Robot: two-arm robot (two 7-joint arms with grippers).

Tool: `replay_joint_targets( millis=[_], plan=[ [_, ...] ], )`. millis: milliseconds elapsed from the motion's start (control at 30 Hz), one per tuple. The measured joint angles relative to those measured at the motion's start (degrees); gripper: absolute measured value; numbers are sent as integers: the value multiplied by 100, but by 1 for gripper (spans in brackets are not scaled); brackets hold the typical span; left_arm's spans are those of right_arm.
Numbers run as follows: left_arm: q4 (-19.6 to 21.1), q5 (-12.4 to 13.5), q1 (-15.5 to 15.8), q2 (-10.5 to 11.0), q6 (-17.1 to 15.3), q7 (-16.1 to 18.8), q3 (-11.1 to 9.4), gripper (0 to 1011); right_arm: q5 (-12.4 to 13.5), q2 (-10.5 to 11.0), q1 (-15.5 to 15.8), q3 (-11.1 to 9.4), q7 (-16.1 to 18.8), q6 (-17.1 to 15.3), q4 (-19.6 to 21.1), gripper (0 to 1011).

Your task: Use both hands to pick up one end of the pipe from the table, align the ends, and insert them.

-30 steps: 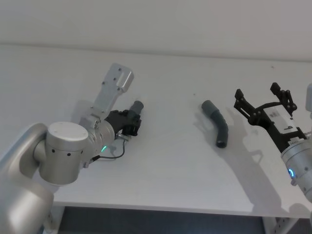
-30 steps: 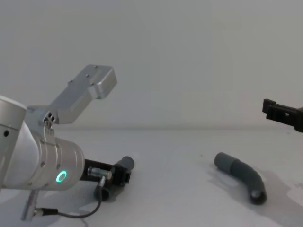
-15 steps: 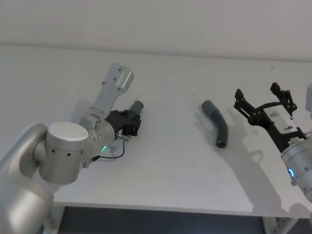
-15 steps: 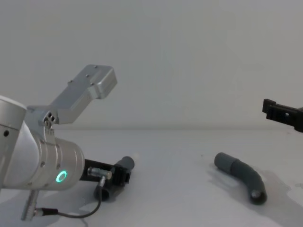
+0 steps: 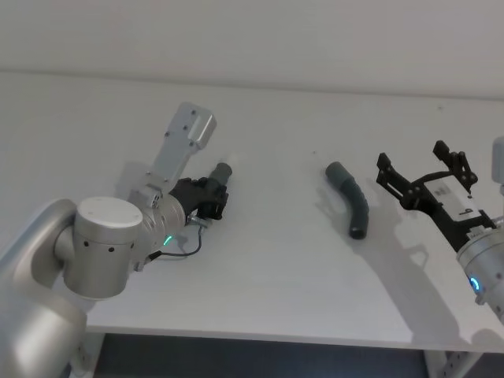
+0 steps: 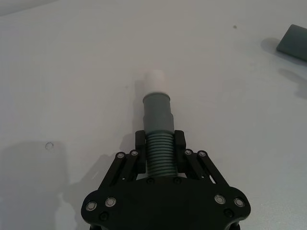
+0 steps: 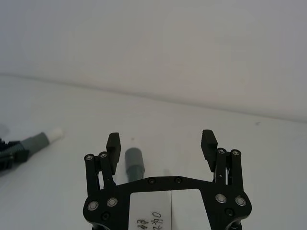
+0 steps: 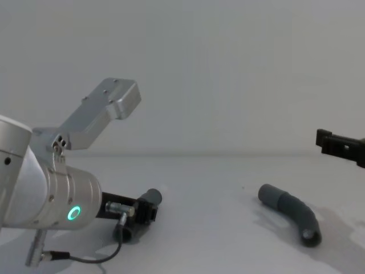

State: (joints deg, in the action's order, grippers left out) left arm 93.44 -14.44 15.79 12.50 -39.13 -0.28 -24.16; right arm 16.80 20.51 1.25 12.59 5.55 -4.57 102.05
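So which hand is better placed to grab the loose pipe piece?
The right hand: it hovers open beside the loose piece, while the left hand is shut on the white-tipped piece.

Dark-grey ribbed pipe (image 6: 158, 120), white tip (image 6: 156, 80), black left pincer (image 6: 159, 143), black right pincer (image 7: 161, 142), off-white table (image 5: 268, 276)

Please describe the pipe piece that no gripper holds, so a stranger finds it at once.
On the off-white table, look near the open right gripper. The bent dark-grey pipe piece lies loose there; the other piece has a white tip and sits in the left gripper.
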Motion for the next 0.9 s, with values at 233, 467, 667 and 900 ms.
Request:
replay_joint_targets(
  millis=[233, 467, 667, 900],
  plan=[
    [0, 0, 0, 0, 0, 0, 0, 331, 29, 153, 50, -46, 123, -366, 104, 1001],
    [0, 0, 0, 0, 0, 0, 0, 331, 55, 308, 105, -133, 218, -695, 216, 1001],
    [0, 0, 0, 0, 0, 0, 0, 331, 96, 418, 128, -206, 315, -987, 313, 1001],
    [0, 0, 0, 0, 0, 0, 0, 331, 136, 541, 106, -235, 471, -1269, 434, 1001]
  ],
)
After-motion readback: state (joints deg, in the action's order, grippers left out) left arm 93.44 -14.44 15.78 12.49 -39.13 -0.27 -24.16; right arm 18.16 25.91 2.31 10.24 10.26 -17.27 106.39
